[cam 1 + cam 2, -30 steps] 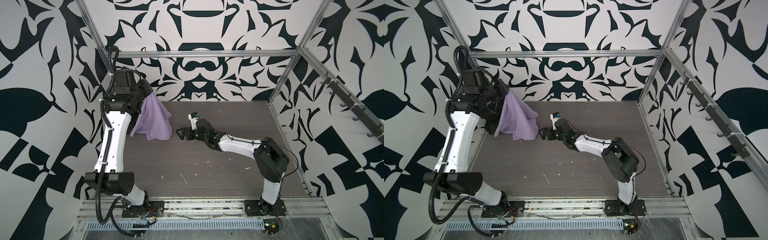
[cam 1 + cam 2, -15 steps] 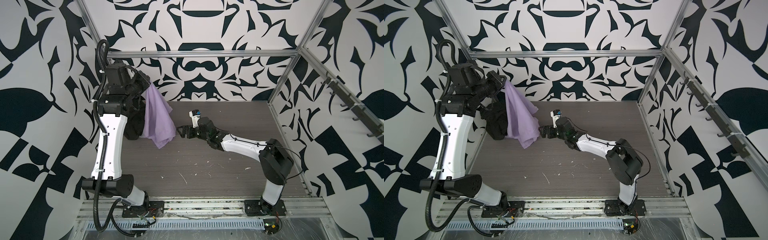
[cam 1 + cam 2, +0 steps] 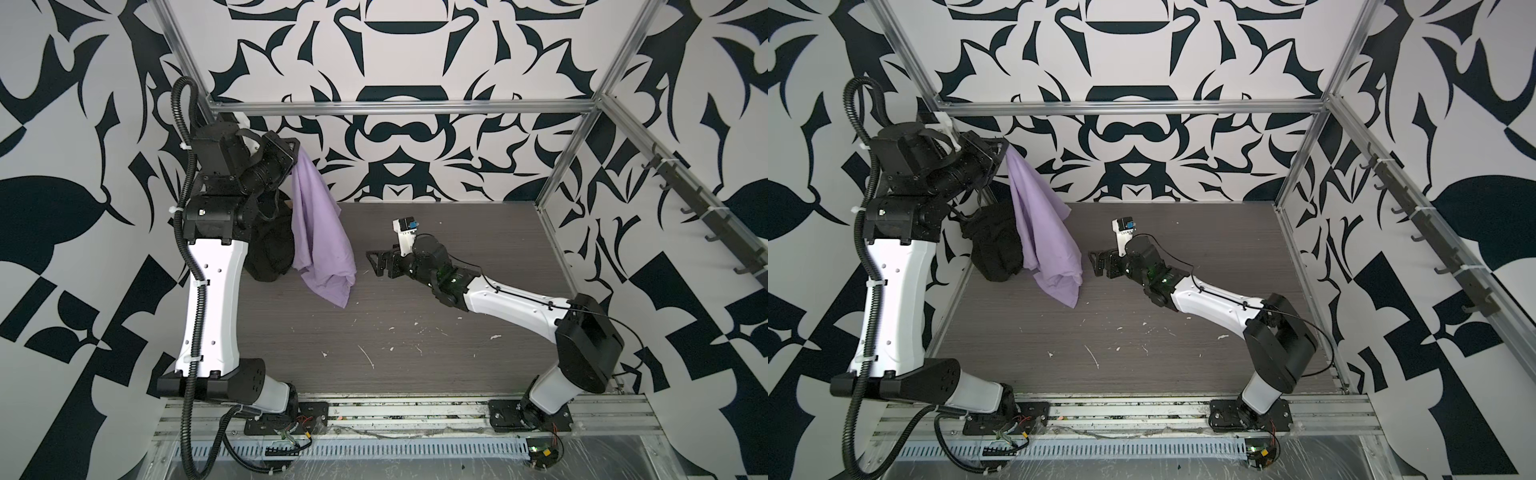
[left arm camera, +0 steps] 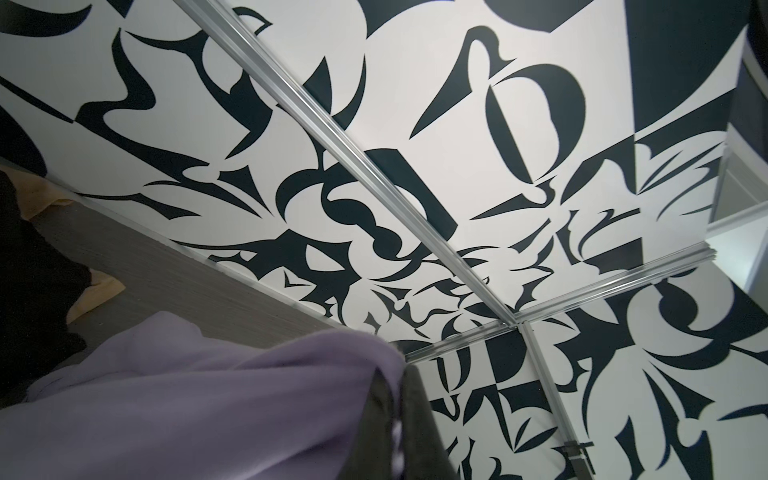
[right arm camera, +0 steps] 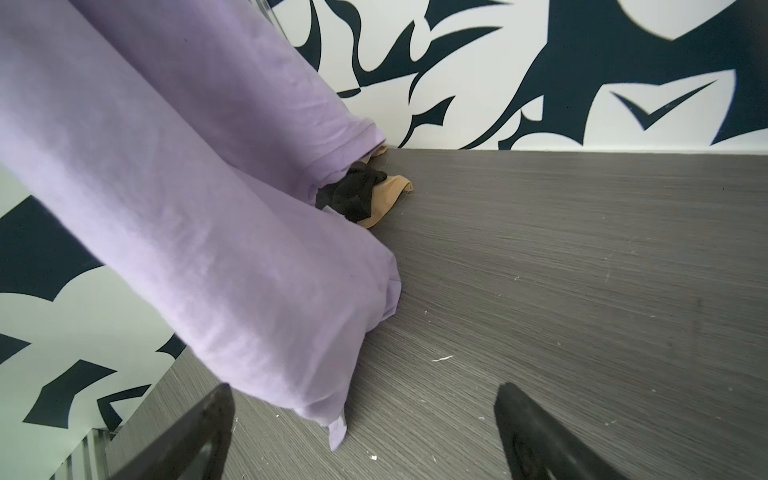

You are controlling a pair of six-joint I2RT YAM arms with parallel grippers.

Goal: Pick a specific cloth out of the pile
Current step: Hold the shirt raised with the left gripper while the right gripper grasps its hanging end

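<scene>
The lilac cloth (image 3: pixel 320 241) (image 3: pixel 1044 237) hangs in long folds from my left gripper (image 3: pixel 297 146) (image 3: pixel 1005 143), which is raised high at the back left and shut on the cloth's top edge. In the left wrist view the cloth (image 4: pixel 187 407) bunches at the shut gripper (image 4: pixel 401 374). The pile (image 3: pixel 270 249) (image 3: pixel 996 245), mostly a black cloth, lies just behind it by the left wall. My right gripper (image 3: pixel 374 264) (image 3: pixel 1096 264) stands open low over the table, right of the cloth. In its wrist view the cloth's (image 5: pixel 187 208) lowest corner dangles just beyond the open gripper (image 5: pixel 361 415).
A tan cloth (image 5: pixel 388 197) (image 4: pixel 97 293) peeks from under black fabric (image 5: pixel 353 195) at the back wall. The dark wood-grain table (image 3: pixel 415 332) carries small white scraps. Metal frame bars (image 3: pixel 399 108) and patterned walls enclose the cell.
My left arm has lifted the lilac cloth up, so it now hangs free of the black pile instead of draping on it. The right gripper has edged slightly, still open.
</scene>
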